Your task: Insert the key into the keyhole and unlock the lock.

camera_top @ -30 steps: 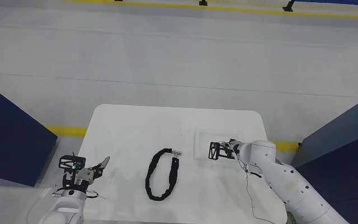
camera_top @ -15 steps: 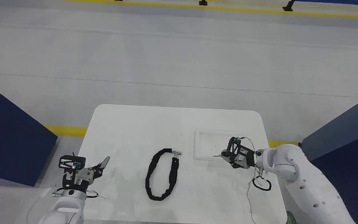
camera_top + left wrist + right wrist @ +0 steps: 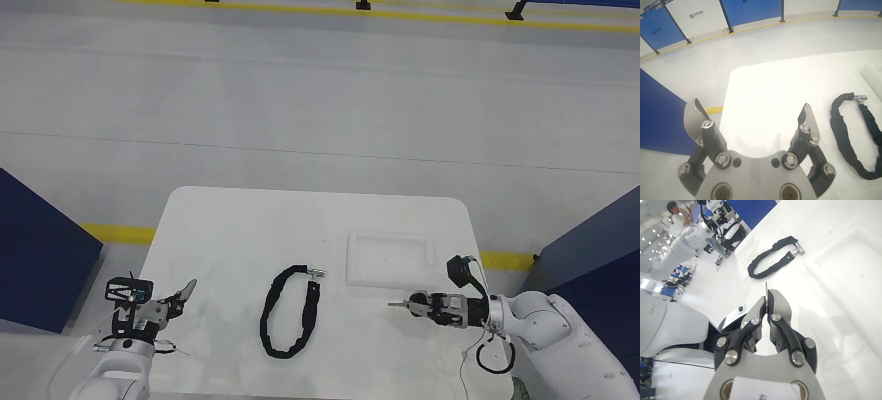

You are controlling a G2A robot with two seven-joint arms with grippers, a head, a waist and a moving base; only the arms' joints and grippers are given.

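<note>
Top view: a wide pale grey floor (image 3: pixel 300 100) is seen around the work area, crossed by a yellow line (image 3: pixel 420 15) at the far side, and dark blue barriers (image 3: pixel 40 260) are set to either side of the table. In the left wrist view, blue and white fence panels (image 3: pixel 753 11) on black posts are seen beyond the floor. A white table (image 3: pixel 230 230) with rounded corners is placed in the middle, its top smooth and glossy. A shallow white tray (image 3: pixel 352 262) is set on the right part of the table, towards the far edge. A chain lock (image 3: pixel 268 312) in a black fabric sleeve is laid flat as a narrow closed loop near the middle of the table, left of the tray. Its silver lock cylinder (image 3: pixel 317 271) is turned towards the tray and lies just beside the tray's near left corner. The left gripper (image 3: pixel 185 293) is held low over the table's near left edge, well apart from the chain, and its fingers are spread wide with nothing between them. The right gripper (image 3: pixel 412 303) is held over the table on the near side of the tray, and its fingers are clamped on the key (image 3: pixel 397 304). The key's thin blade is pointed towards the chain and is kept well apart from the lock cylinder.
</note>
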